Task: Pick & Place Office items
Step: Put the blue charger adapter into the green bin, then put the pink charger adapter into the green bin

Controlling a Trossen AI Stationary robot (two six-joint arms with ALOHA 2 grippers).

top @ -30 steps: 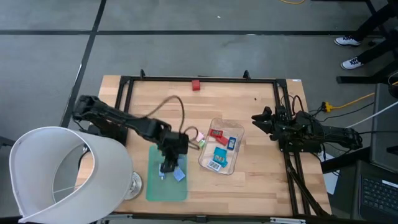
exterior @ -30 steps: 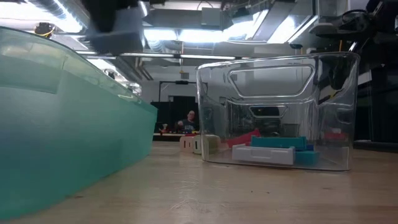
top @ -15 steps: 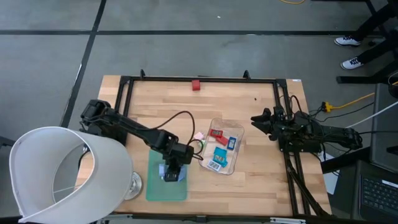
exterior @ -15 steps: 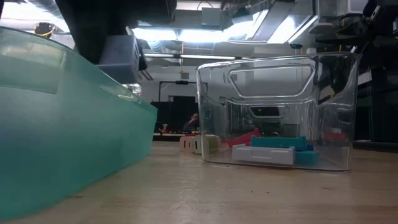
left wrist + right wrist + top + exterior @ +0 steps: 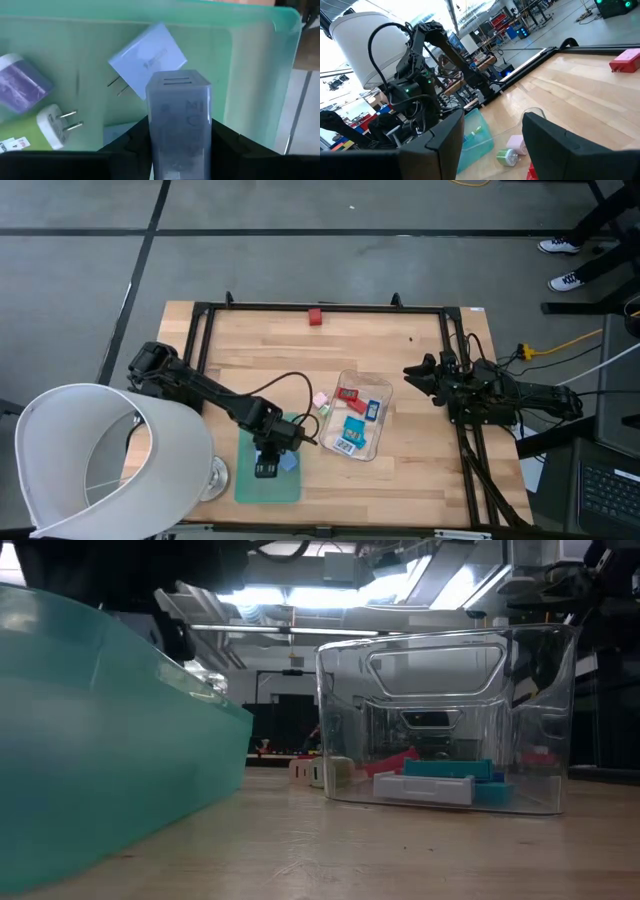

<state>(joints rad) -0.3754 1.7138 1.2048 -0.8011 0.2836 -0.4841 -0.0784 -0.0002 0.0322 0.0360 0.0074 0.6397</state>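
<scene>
Left gripper over translucent green bin, fingers clamped on a boxy grey-blue charger; a pale blue two-pronged adapter lies beneath. Blocky red and teal office items fill the clear tray. Right gripper, jaws parted, empty, at the table's right edge.

no text legible; markings on grey block and white labels unreadable.

Items in tray; bin left of tray
</scene>
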